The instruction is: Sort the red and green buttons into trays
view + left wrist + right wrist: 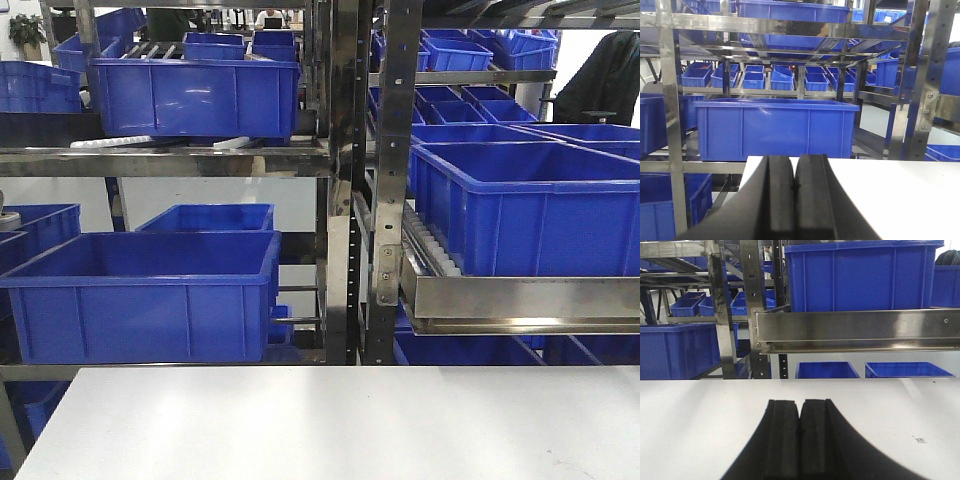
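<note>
no buttons visible; left gripper point(795, 187) and right gripper point(800, 432) pinched closed, empty; buttons likely light, hard, best nipped across their sides.

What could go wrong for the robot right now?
No buttons show in any view, so the arms might end up reaching blindly. The left gripper and right gripper are both shut; they must open before grabbing anything. The steel shelf rail hangs close behind the white table, so a long forward reach could bump it.
</note>
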Controlling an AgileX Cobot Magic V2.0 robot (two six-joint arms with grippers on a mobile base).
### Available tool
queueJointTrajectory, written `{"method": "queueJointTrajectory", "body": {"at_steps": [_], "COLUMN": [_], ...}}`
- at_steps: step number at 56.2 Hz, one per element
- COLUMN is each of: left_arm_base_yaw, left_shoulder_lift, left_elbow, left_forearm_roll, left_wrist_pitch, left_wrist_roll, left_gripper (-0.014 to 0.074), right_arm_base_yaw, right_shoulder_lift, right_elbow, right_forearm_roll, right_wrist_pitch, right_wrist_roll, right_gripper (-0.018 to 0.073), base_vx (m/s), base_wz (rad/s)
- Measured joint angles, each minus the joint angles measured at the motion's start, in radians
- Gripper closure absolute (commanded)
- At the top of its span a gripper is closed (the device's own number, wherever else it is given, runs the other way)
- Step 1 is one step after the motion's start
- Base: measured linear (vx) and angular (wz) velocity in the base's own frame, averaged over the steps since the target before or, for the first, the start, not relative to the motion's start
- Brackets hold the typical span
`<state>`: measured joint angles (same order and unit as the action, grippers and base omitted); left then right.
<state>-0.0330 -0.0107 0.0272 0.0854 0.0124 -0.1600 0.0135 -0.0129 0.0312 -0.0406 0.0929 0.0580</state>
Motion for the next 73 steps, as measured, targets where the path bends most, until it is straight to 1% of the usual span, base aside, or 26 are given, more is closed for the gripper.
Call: {"method": "queueJointTrajectory", "body": {"at_steps": [73], "left_arm_base_yaw": [0.000], "left_shoulder_lift": [0.000], "left_elbow": [0.000], "left_forearm_roll": [0.000], "left_wrist_pitch": [0.000], "left_wrist_roll": [0.000], "left_gripper": [0.0603], "right_arm_base_yaw": [0.000], "right_shoulder_lift": [0.000], "right_elbow": [0.000], "right_forearm_roll": [0.000], "right_wrist_pitch": [0.000], "right_wrist_roll": [0.000], "right_gripper": [0.0568], "base_vx": [0.00], "base_wz": [0.00]}}
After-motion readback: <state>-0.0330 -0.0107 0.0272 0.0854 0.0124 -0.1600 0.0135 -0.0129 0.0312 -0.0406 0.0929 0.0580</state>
